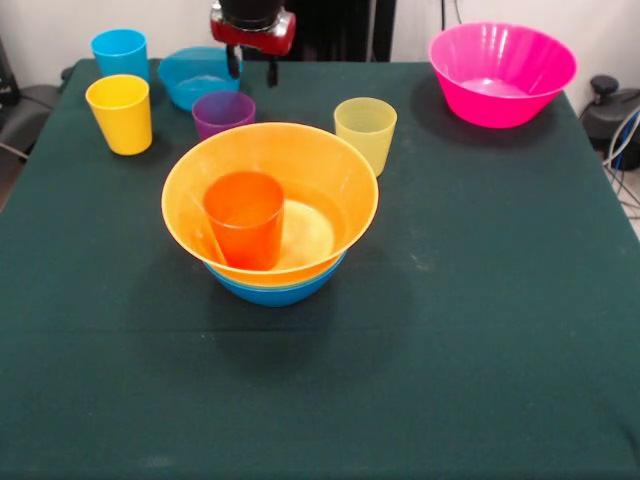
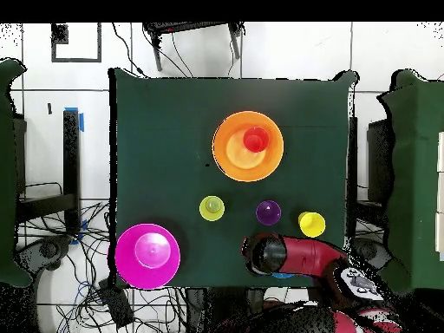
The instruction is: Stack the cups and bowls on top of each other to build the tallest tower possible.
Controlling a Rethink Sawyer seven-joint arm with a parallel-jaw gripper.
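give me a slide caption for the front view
Orange cup sits inside the large orange-yellow bowl nested on a blue bowl; open pincer hangs above the small blue bowl behind the purple cup.

A dark green cloth covers the desk, smooth apart from a few pale scuffs near its front edge. In the overhead view the desk stands on a white tiled floor, with black cables lying in loose tangles beside it and a black-framed stand just beyond its far edge. A strip of blue tape sticks to the floor near one side.
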